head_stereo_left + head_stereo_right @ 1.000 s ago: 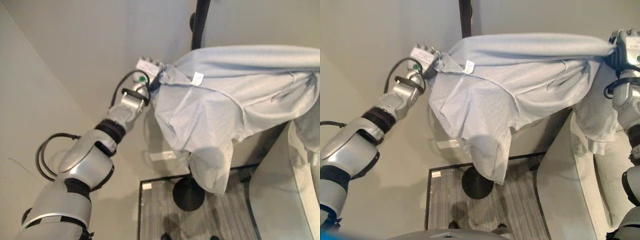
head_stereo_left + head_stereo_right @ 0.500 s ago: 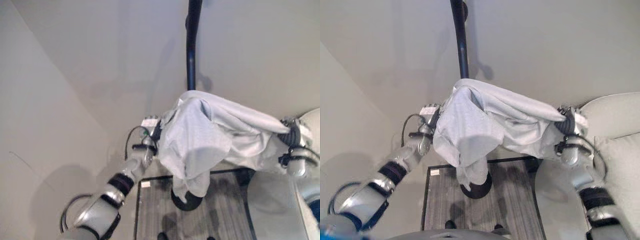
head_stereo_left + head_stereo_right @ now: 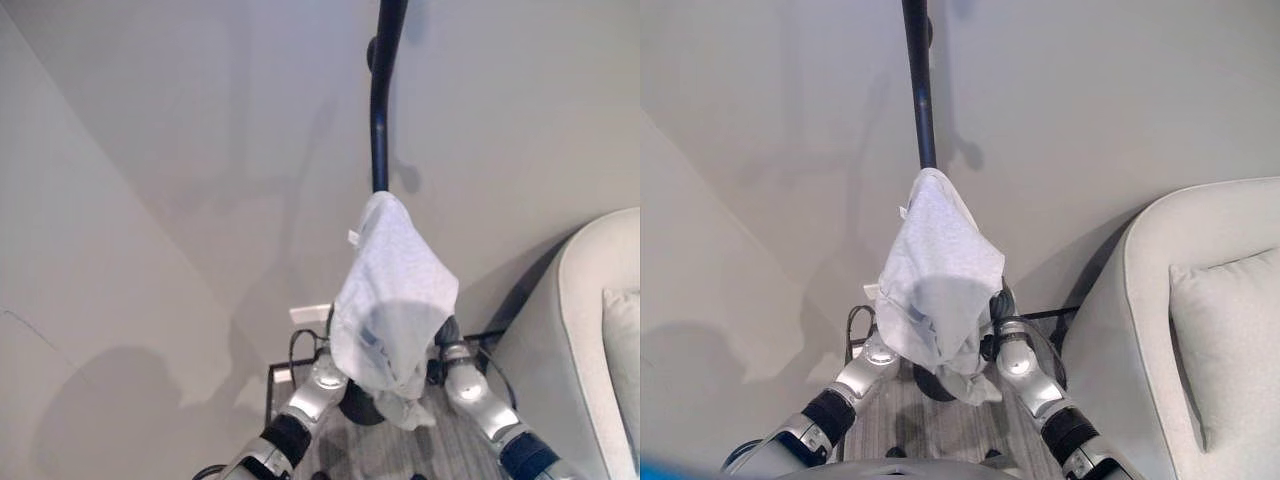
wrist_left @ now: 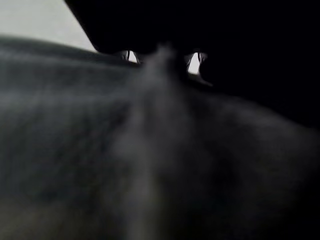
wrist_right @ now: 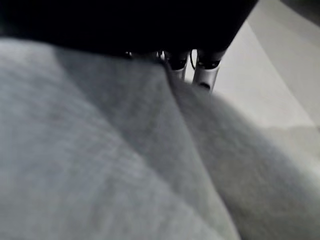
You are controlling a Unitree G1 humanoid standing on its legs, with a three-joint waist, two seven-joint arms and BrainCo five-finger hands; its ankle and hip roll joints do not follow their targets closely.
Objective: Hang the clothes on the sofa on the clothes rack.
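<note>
A pale grey shirt (image 3: 395,290) hangs bunched over a point on the black clothes rack pole (image 3: 380,110), and its lower folds drop toward the round base (image 3: 355,405). Both forearms rise from below to the shirt's bottom edge, the left at its left side and the right at its right side. The cloth covers both hands in the eye views. In the left wrist view a ridge of shirt (image 4: 150,150) runs up into my left hand (image 4: 165,25). In the right wrist view a taut fold of shirt (image 5: 100,150) leads to my right hand (image 5: 204,75), which is curled on it.
A light sofa (image 3: 1120,330) with a cushion (image 3: 1230,330) stands to the right of the rack. A striped grey rug (image 3: 450,440) lies under the rack base. The wall with a white outlet (image 3: 310,314) is close behind the pole.
The shirt, held spread wide between both raised hands, is now gathered and draped on the pole. Both hands have come down and together beneath it. The camera view has barely shifted.
</note>
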